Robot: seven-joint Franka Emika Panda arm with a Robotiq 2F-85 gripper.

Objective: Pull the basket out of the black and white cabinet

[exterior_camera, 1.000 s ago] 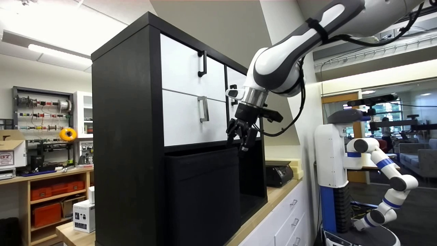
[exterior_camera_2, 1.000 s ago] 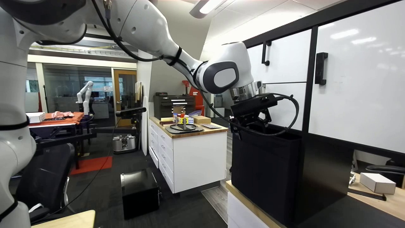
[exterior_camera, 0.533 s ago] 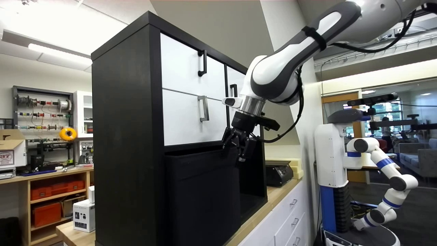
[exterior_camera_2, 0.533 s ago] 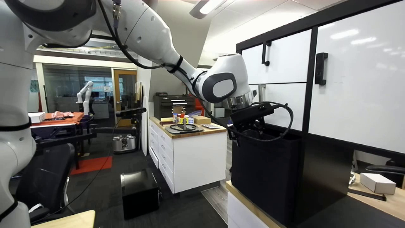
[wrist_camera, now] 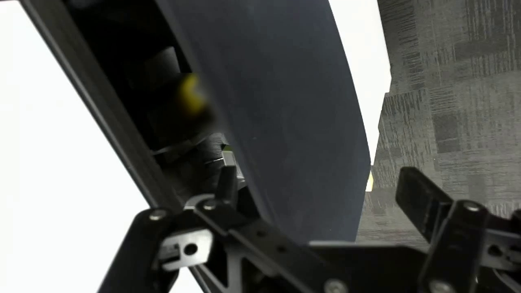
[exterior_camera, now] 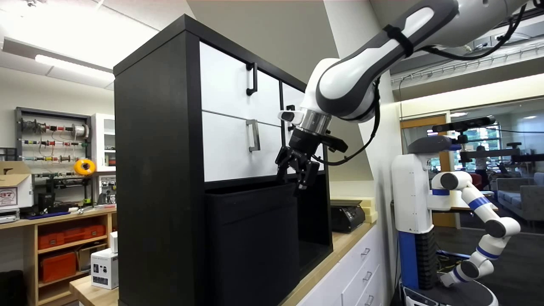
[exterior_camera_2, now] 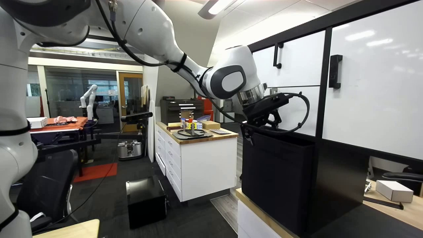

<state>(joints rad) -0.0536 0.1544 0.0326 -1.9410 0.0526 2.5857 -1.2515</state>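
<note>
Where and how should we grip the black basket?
Probably by its top front rim, coming from above and in front, gripper open astride it: the basket stands upright, the rim looks thin, and the gap to the cabinet above should leave room inside.

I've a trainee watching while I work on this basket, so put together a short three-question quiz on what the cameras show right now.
1. Multiple choice: how does the gripper stand?
A) Fully shut
B) Open
C) Out of view in all the pictures

2. Fill in the blank: in the wrist view, the front wall of the basket appears ____ the two fingers.

3. True or false: the basket stands below white fronts of the black and white cabinet.

Key:
1. B; the wrist view shows the fingers spread apart.
2. between
3. True; both exterior views show it.
</note>
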